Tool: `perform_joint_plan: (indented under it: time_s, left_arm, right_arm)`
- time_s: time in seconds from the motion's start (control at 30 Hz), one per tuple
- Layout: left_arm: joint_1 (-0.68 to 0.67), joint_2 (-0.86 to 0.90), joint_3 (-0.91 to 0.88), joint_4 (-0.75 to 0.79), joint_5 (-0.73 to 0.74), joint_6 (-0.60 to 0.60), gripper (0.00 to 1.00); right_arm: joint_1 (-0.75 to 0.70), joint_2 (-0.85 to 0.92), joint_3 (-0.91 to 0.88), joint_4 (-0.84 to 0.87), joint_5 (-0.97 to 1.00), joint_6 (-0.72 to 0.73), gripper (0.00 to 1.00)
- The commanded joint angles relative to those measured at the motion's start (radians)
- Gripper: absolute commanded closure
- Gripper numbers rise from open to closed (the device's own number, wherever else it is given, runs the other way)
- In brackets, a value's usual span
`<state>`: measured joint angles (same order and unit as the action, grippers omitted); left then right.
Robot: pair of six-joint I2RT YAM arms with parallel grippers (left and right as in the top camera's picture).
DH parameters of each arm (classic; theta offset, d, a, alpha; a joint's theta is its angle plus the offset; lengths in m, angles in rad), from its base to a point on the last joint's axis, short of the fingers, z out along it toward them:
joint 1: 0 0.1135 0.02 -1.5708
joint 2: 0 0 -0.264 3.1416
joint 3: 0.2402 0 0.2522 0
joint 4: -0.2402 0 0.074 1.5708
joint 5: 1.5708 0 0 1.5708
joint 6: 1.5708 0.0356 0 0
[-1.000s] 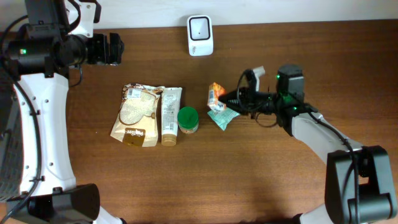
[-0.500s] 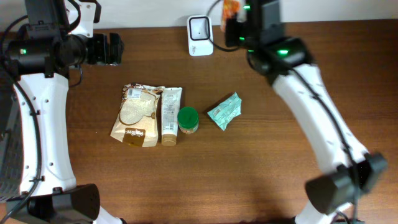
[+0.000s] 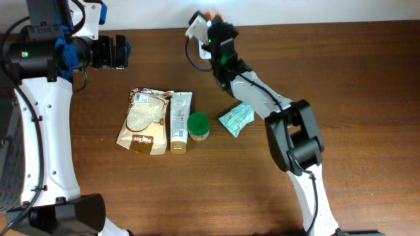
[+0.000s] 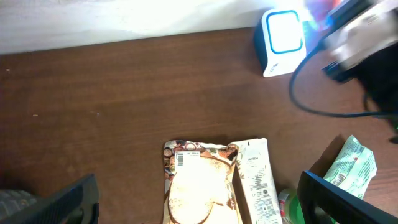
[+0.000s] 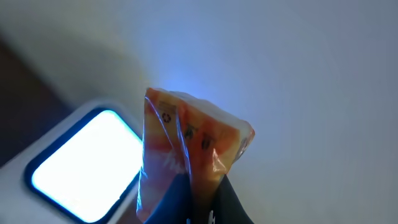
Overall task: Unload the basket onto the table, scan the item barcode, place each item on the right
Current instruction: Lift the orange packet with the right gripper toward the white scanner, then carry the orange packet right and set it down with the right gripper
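Orange packet (image 5: pixel 186 149) pinched by its lower edge in the fully closed right gripper (image 5: pixel 202 202), held upright close over the scanner (image 5: pixel 81 168) and beside its glowing window, presumably to bring the barcode into the light; no barcode discernible on the side facing the wrist camera. Right arm (image 3: pixel 252 92) stretched long toward the far edge of the tabletop (image 3: pixel 367 78), wrist over the scanner. Left gripper (image 3: pixel 121 51) spread wide and empty, parked well left of the scanner, likely to keep clear; green sachet (image 3: pixel 236 118) lying flat on the near side of the scanner, untouched.
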<state>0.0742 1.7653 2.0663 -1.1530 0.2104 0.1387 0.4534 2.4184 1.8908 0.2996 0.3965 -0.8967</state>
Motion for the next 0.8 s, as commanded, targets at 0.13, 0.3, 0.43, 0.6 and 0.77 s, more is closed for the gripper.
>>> perform_joint_plan:
  time_s: [0.13, 0.3, 0.43, 0.6, 0.77]
  left_arm:
    - [0.003, 0.002, 0.003, 0.003, 0.01, 0.017, 0.01]
    - [0.003, 0.002, 0.003, 0.003, 0.01, 0.017, 0.01]
    - [0.003, 0.002, 0.003, 0.003, 0.01, 0.017, 0.01]
    - [0.003, 0.002, 0.003, 0.003, 0.01, 0.016, 0.01]
    - [0.003, 0.002, 0.003, 0.003, 0.01, 0.017, 0.01]
  right_arm:
    - [0.005, 0.046, 0.012, 0.005, -0.038, -0.136, 0.96]
    - [0.006, 0.045, 0.012, 0.019, -0.032, -0.135, 0.96]
    - [0.003, -0.013, 0.012, 0.019, -0.025, 0.044, 0.96]
    - [0.002, -0.163, 0.012, -0.028, 0.007, 0.309, 0.96]
    - [-0.047, -0.435, 0.012, -0.381, -0.066, 0.817, 0.96]
